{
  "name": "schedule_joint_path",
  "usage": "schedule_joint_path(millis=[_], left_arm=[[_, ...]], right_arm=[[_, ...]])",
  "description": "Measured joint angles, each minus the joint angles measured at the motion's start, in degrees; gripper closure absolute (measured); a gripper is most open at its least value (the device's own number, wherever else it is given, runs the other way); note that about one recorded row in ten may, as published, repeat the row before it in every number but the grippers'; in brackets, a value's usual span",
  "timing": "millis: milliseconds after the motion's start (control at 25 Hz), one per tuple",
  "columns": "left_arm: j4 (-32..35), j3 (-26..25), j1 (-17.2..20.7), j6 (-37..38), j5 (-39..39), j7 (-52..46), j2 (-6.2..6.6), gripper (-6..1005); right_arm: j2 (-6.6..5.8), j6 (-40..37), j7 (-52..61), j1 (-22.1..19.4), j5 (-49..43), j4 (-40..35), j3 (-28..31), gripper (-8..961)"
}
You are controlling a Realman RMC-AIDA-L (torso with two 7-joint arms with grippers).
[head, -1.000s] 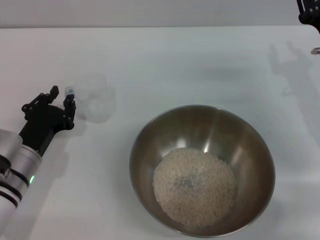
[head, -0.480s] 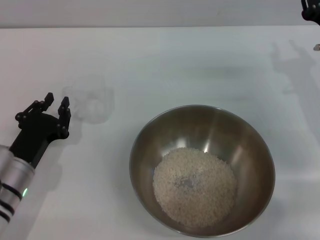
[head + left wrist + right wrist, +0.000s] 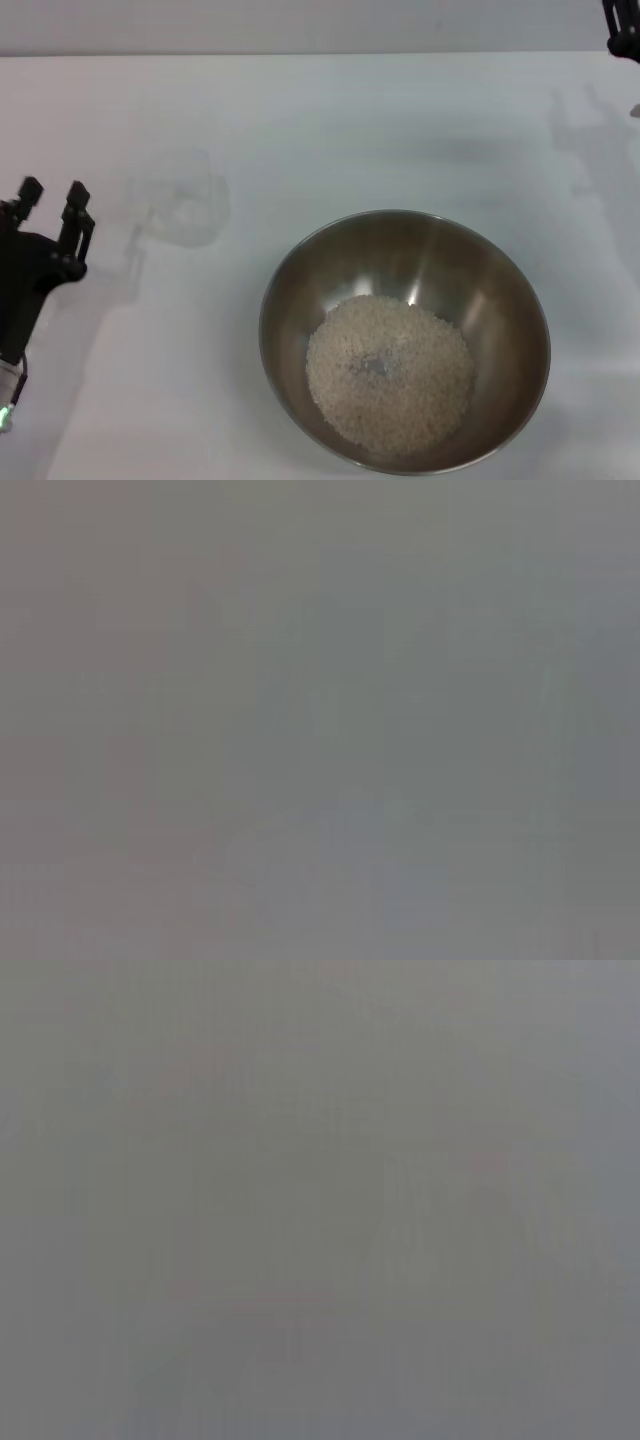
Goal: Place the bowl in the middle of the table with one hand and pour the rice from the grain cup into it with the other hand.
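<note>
Nearest the camera, slightly right of centre: the bowl [image 3: 405, 340], large, round and shiny steel, resting upright on the white surface [image 3: 330, 130]. Inside it, a loose pale heap of the rice [image 3: 389, 372], covering the bottom and sitting a little toward the near side, with bare metal wall all around above it.

At the left edge, about level with the bowl's far rim: the left gripper [image 3: 50, 220], black, with two fingers [image 3: 77, 205] pointing away from the robot, spread apart and holding nothing. Clear gap of bare surface between the fingers and anything else.

Slightly farther back and to the right of those fingers: the grain cup [image 3: 178, 210], small, clear and faintly frosted, hard to make out against the white surface. Resting on the surface, apart from the fingers and not between them, and well apart from the bowl's left rim. No grains visible in it; handle direction hard to tell.

Farthest back, in the top right corner: the right gripper [image 3: 622, 25], only a small dark piece showing at the frame's edge, well away from bowl and cup. Impossible to tell whether open or closed. Soft grey shadow on the surface just below it.

Left wrist view and right wrist view: plain grey blur only, nothing recognisable.
</note>
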Motion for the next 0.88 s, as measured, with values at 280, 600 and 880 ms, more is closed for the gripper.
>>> schedule_joint_path(millis=[280,600,880], left_arm=[[0.5,-0.1,-1.9,3.1,-0.1,-1.8,-0.1,462],[1.8,-1.1,-3.8,3.4,-0.3,-1.8,-0.09,194],[3.8,-1.5,-5.6,3.3,-0.3,-1.8,-0.05,163]], right_arm=[[0.34,0.2,0.4,-1.7,-2.9,-0.2,-0.4,412],[0.17,2.7,4.0,-1.8,-3.0,0.0,0.2,401],[0.15,2.6,3.4,-1.1,-2.6,-0.3,1.3,295]])
